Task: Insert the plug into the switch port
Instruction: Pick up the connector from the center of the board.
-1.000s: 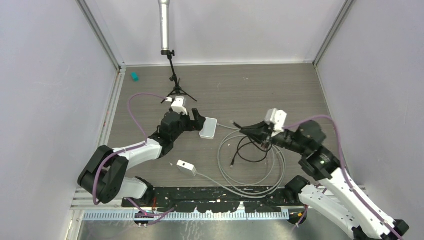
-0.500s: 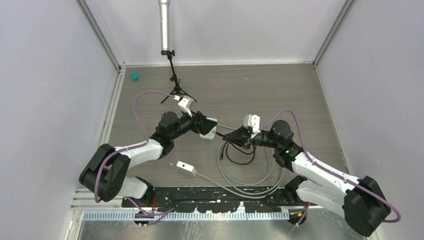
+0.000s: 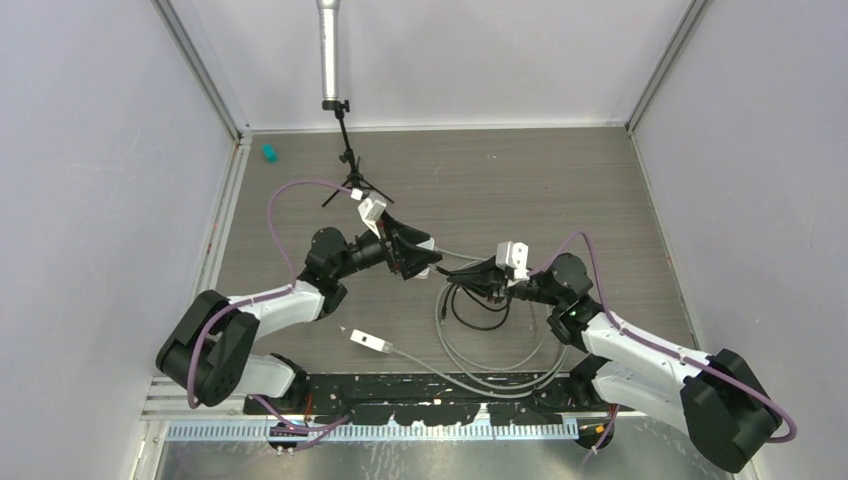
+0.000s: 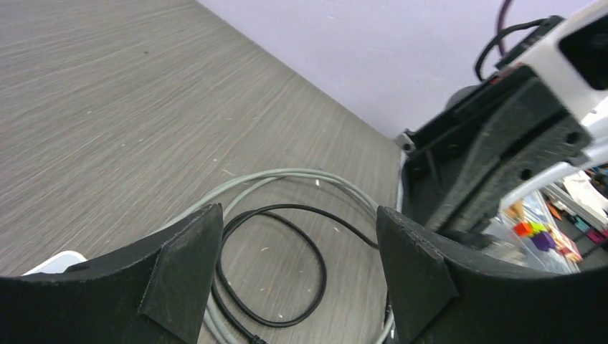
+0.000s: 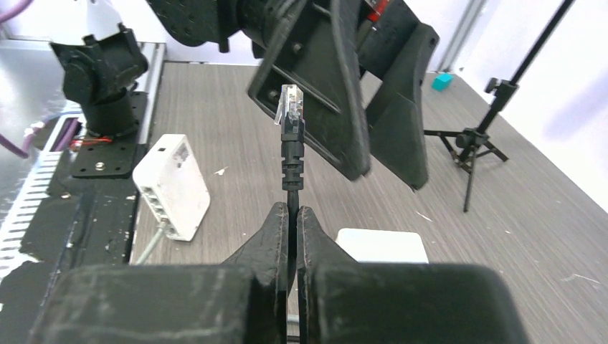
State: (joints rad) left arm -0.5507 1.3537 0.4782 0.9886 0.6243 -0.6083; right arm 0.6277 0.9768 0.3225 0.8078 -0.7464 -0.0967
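Note:
My right gripper (image 5: 293, 209) is shut on a black cable. Its plug (image 5: 290, 107), clear with a black boot, stands upright above the fingertips. In the top view the right gripper (image 3: 478, 272) is at mid table, facing my left gripper (image 3: 413, 257). The left gripper (image 4: 297, 211) is open and empty, tilted above a flat white box (image 5: 382, 246); its fingers (image 5: 337, 86) stand just behind the plug. A small white switch (image 5: 172, 185) with a row of ports lies on the table to the left, with a grey cable plugged in. It also shows in the top view (image 3: 371, 342).
Coils of grey cable (image 3: 500, 360) and a black cable loop (image 4: 287, 272) lie on the table between the arms. A small black tripod (image 3: 350, 175) with a pole stands at the back. A teal block (image 3: 268, 152) lies far left by the wall.
My right arm came down with the cable, bringing the plug close to the left gripper. The left gripper tipped up over the white box.

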